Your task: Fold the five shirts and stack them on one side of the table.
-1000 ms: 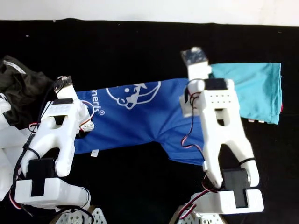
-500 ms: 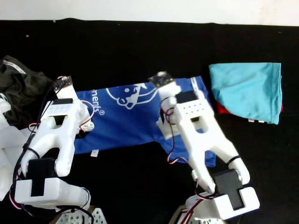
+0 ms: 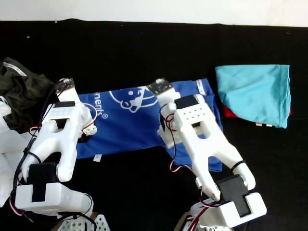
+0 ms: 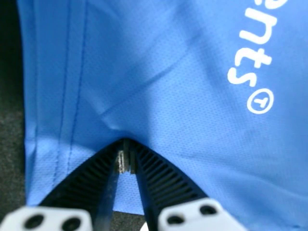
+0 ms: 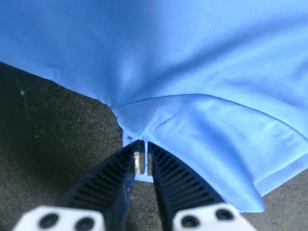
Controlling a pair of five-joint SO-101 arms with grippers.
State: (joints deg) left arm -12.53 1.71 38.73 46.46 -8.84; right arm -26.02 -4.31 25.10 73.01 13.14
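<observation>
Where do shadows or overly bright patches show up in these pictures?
High view: the white arms look washed out against the black table. Left wrist view: a soft shadow crosses the blue shirt beyond the left gripper. Right wrist view: shirt folds shade themselves near the right gripper.

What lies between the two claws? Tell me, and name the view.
The blue shirt spans that stretch, its white print facing up, as the high view shows. The left claw pinches its cloth; the right claw holds nothing.
</observation>
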